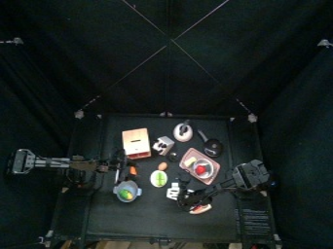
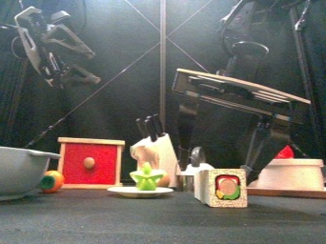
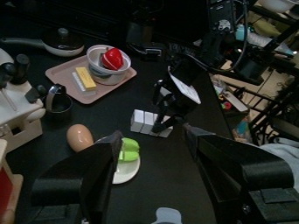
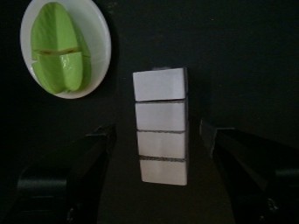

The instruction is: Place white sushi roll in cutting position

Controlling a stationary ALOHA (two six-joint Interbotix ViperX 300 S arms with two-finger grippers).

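Right wrist view looks straight down on the roll [image 4: 162,96], a white bar of four joined segments lying flat on the bare table [image 4: 251,61]. The right gripper [image 4: 160,133] hangs over it with its jaws spread wide, one on each long side. A dark gap shows on both sides, so it holds nothing yet. The straddle looks deliberate: with the jaws square to the roll's length, closing them would pinch the flat sides rather than the ends.

In the top view the roll [image 1: 173,192] sits at about 5 o'clock from the table's middle, well back from the front edge. The plate [image 1: 159,179] with a green piece lies just beside it at 11 o'clock, and the tray [image 1: 202,163] with its bowl is at 1 o'clock. The tray looks like the likely cutting spot, though that is my reading. The roll lies clear of both, probably so the jaws can come down without knocking anything.

From the front, the right arm bends steeply down, its wrist tipped so the jaws point at the table on either side of the roll [image 2: 222,186], whose end face shows a coloured filling.

The left arm rests raised at the table's 9 o'clock side. The left gripper [image 3: 158,179] is also spread wide and empty, aimed across at the roll.
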